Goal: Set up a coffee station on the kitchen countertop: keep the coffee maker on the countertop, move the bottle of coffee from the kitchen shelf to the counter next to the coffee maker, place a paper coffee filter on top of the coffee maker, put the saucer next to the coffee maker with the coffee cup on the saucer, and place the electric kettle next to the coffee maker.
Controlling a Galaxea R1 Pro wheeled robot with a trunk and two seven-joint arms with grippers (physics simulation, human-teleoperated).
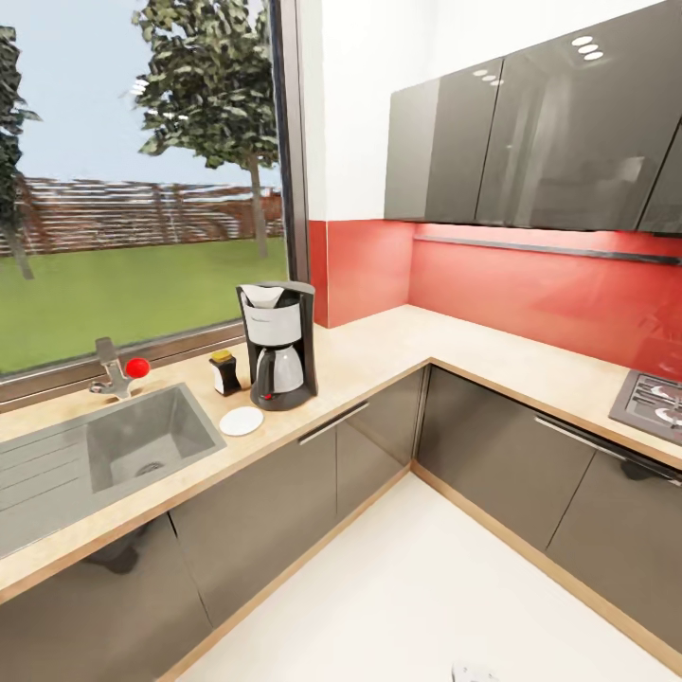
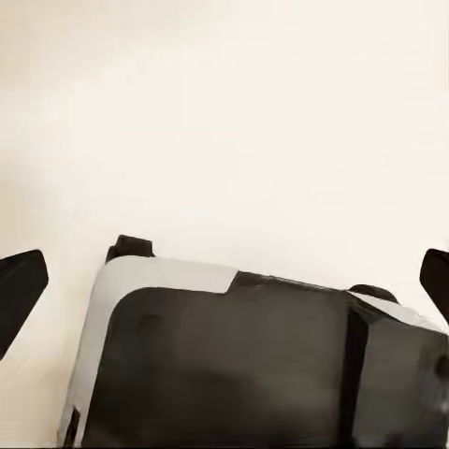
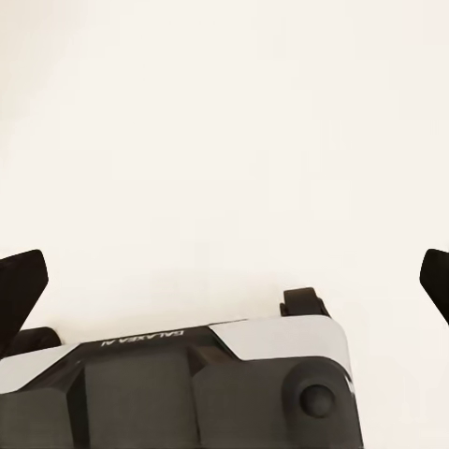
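The black coffee maker (image 1: 278, 345) is seen upright on the table (image 1: 379, 350), a white filter (image 1: 262, 295) in its basket. At its nine o'clock stands the bottle (image 1: 225, 372); at seven o'clock lies the saucer (image 1: 242, 421).

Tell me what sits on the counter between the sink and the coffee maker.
In the head view, two things: the bottle of coffee, right beside the coffee maker, and the white saucer lying flat in front of it, near the sink rim.

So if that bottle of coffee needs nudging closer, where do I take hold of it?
Grip the bottle of coffee across its dark squarish body, below the yellow cap, coming from the front, the room side. It stands upright, the coffee maker close on one side and the saucer lying in front, so stay above the saucer.
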